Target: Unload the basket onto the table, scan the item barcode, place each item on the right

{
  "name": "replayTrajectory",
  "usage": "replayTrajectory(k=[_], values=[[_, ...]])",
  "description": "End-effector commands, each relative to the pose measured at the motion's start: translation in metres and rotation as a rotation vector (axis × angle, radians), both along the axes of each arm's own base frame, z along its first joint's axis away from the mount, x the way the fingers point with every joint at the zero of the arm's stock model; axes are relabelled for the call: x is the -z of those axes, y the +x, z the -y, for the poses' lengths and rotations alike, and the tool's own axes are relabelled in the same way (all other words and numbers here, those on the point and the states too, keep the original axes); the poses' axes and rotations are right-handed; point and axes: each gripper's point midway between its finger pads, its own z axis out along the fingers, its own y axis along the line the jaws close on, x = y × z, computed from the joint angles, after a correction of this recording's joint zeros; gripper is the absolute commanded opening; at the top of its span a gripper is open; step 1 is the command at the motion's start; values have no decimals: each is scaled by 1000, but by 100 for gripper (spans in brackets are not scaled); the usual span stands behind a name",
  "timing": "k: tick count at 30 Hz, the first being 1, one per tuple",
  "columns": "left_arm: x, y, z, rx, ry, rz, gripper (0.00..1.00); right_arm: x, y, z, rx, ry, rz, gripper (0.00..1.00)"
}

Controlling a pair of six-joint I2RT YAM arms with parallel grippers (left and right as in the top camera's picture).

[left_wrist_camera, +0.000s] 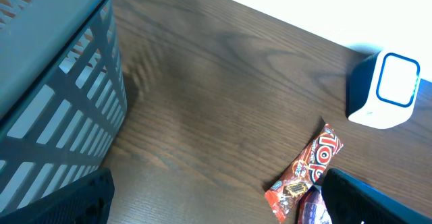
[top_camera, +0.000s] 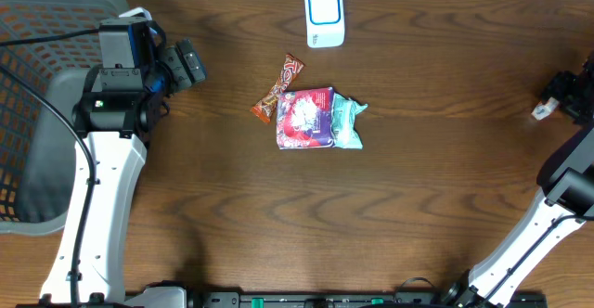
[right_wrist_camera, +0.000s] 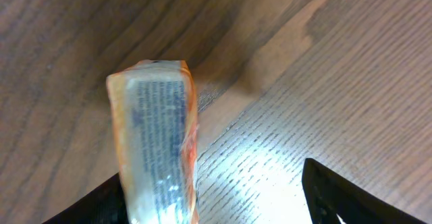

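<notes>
The right gripper (right_wrist_camera: 210,183) is spread, its two dark fingers (right_wrist_camera: 351,197) far apart at the bottom corners of the wrist view. A small clear packet (right_wrist_camera: 156,150) with orange edges stands on end between them. It is close against the finger on the left of that view and well clear of the other; whether it touches that finger cannot be told. Its printed face is turned to the camera, the print too blurred to read. The white and blue scanner (top_camera: 325,16) sits well away from this gripper, across the wooden table (top_camera: 445,187). The left gripper (left_wrist_camera: 216,190) is spread wide with nothing between its fingers. Ahead of it, toward the right of its wrist view, lies an orange candy bar (left_wrist_camera: 307,173), with the scanner beyond that. A grey basket (left_wrist_camera: 61,96) rises close on its other side. A purple pouch (top_camera: 304,118) and a teal pouch (top_camera: 348,122) lie touching, just past the candy bar.
</notes>
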Motion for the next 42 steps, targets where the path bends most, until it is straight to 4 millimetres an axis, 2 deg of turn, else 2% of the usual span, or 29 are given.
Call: replayTrajectory(k=[1,6,9,12,17,18,19,20,25,26,27,28,30,31,33,36,42], values=[[-3,2,0,-5,-2,7,98,-46,1,8,-3,-86,50,64],[-3,2,0,-5,-2,7,98,-67,-8,21,23,-181,29,43],[-3,2,0,-5,-2,7,98,-67,-6,18,17,-163,43,22],[-3,2,0,-5,-2,7,98,-65,-3,13,8,-133,61,14],[-3,2,0,-5,-2,7,98,-64,-2,11,6,-125,64,20],[-3,2,0,-5,-2,7,98,-64,-2,10,3,-116,65,24],[-3,2,0,-5,-2,7,98,-62,-1,7,-2,-98,70,34],[-3,2,0,-5,-2,7,98,-62,-1,5,-5,-87,74,38],[-3,2,0,-5,-2,7,98,-57,2,-14,-30,13,96,54],[-3,2,0,-5,-2,7,98,-57,4,-22,-41,59,112,61],[-3,2,0,-5,-2,7,98,-56,10,-41,-50,164,154,69],[-3,2,0,-5,-2,7,98,-58,14,-58,-47,258,187,72],[-3,2,0,-5,-2,7,98,-64,23,-91,-43,438,250,74],[-3,2,0,-5,-2,7,98,-71,31,-115,-45,557,295,74],[-3,2,0,-5,-2,7,98,-80,42,-146,-78,678,335,75],[-3,2,0,-5,-2,7,98,-80,49,-179,-136,715,315,65],[-3,2,0,-5,-2,7,98,-78,58,-268,-335,733,235,68]])
